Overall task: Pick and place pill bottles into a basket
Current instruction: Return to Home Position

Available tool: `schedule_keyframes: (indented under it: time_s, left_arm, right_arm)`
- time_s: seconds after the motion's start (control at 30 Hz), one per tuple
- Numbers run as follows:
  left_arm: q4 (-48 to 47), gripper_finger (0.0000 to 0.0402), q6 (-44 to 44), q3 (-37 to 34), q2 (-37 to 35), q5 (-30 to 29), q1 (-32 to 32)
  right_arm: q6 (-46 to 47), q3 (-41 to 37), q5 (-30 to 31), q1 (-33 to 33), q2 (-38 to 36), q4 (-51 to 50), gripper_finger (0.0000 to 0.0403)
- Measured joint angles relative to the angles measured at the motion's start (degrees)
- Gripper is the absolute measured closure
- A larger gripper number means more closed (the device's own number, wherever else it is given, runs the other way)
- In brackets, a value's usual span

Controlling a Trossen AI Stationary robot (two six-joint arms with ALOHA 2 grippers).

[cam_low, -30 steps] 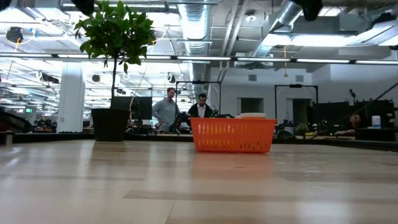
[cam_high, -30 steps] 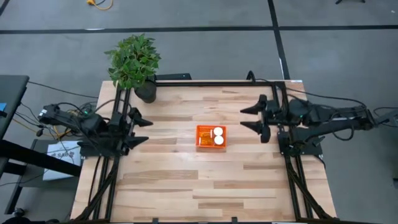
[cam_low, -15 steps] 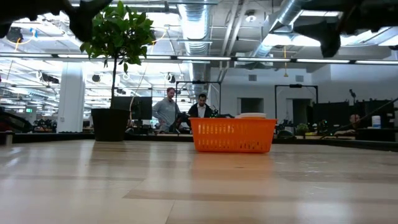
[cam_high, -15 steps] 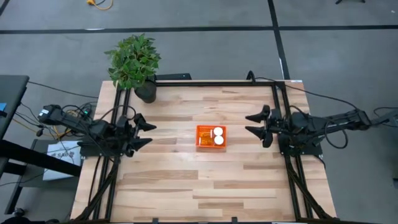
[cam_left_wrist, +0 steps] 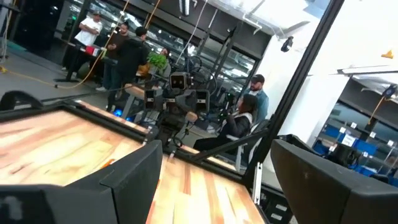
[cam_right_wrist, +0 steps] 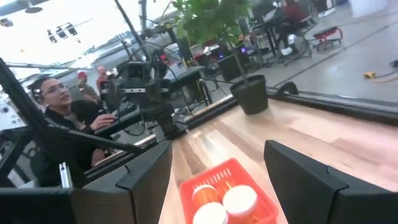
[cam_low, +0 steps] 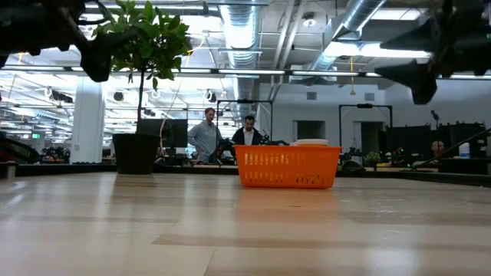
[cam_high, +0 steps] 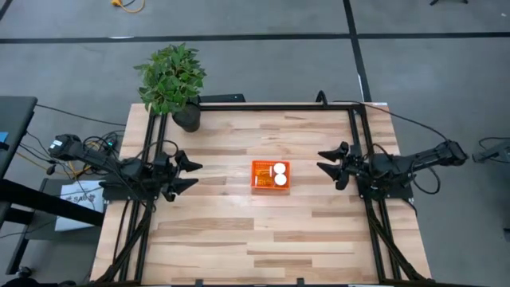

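Hovering near the 9 o'clock edge of the counter (cam_high: 239,231), the left claw (cam_high: 194,174) points toward the middle with its two fingers spread wide and nothing between them. Its wrist view shows those dark fingers (cam_left_wrist: 127,180) well apart over bare wood.

At the counter's 11 o'clock corner stands a potted plant (cam_high: 170,76), its leaves reaching past the counter's edge.

Close to the middle of the counter sits the orange basket (cam_high: 269,162), resting flat and upright, apart from both arms. The pill bottles (cam_high: 280,169) lie inside it: two round white caps show on the side toward 3 o'clock, one beside the other, and orange shapes fill the side toward 9 o'clock, too small there to count. From table height one white cap rises just above the basket's rim, and two people (cam_low: 205,132) stand in the room far behind.

At 3 o'clock from the basket, near the counter's edge, the right claw (cam_high: 322,160) faces the basket. Its fingers (cam_right_wrist: 311,186) are parted wide and grip nothing, and the basket with its white caps shows between them farther off.
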Motion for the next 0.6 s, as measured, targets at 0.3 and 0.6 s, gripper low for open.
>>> schedule_keyframes:
  time_s: [0.3,0.6]
  left_arm:
    - [-2.6,0.0111,0.0,0.0,0.2,-0.1,0.0]
    - [-2.7,0.0111,0.0,0.0,0.7,-3.2,0.0]
  right_arm:
    - [6.3,-3.6,4.9,1.9,-5.0,-8.3,0.0152]
    - [4.9,-3.7,5.1,2.4,-4.9,-8.3,0.0152]
